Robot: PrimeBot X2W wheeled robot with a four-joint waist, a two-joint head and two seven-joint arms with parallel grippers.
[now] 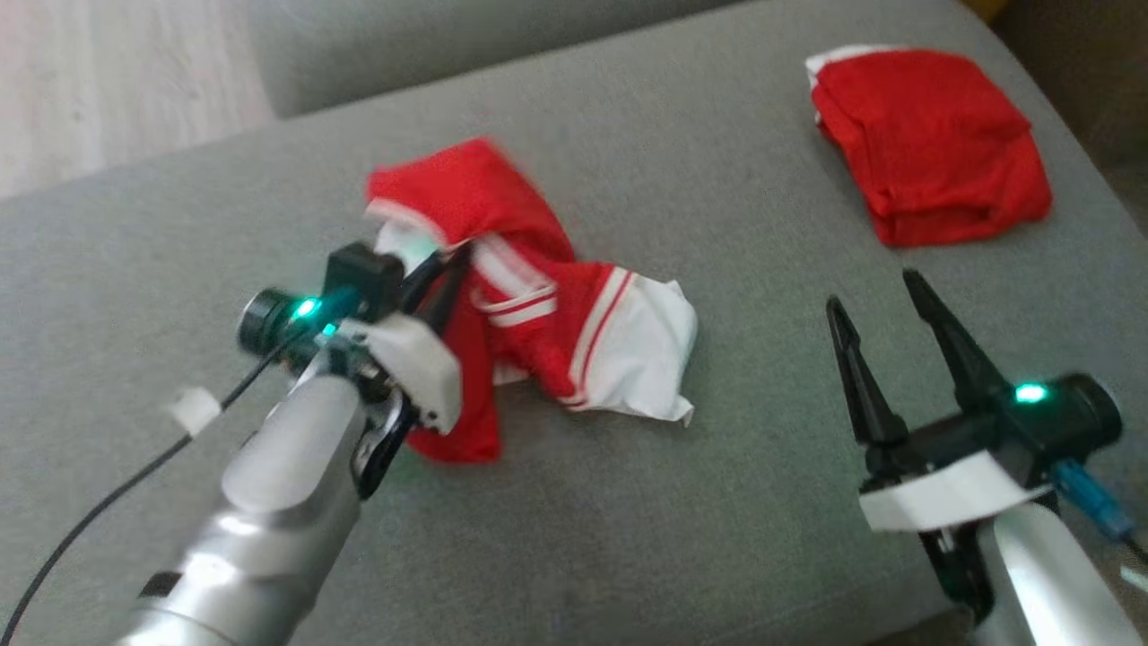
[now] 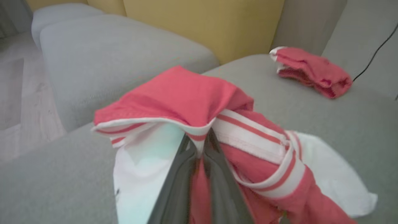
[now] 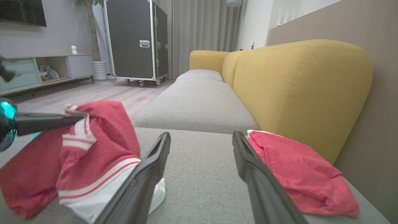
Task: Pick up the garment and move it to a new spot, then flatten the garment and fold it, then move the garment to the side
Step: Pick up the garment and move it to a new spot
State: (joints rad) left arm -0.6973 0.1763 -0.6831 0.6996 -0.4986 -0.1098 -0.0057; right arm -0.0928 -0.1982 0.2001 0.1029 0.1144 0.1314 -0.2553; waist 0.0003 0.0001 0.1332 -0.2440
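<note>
**Left gripper (image 2: 199, 141):** the jaws are nearly closed, pinching the white, red-striped hem of the red-and-white garment (image 1: 547, 323). The fabric bunches into a peak around the fingertips.

**Right gripper (image 1: 874, 296):** the jaws are spread wide and hold nothing. It hovers above the grey sofa cushion (image 1: 646, 538), to the right of the garment and apart from it.

**Garment:** only the gripped edge is raised. The rest lies crumpled near the middle of the cushion, with a white panel trailing toward the right gripper.

**Folded red garment (image 1: 933, 144):** this second piece rests well apart, at the cushion's far right corner beside the yellow backrest (image 3: 298, 90).

**Progress:** judged early. The grasp for the pick-up is made, while moving the garment to a new spot, flattening, folding and moving it aside all appear to remain.
</note>
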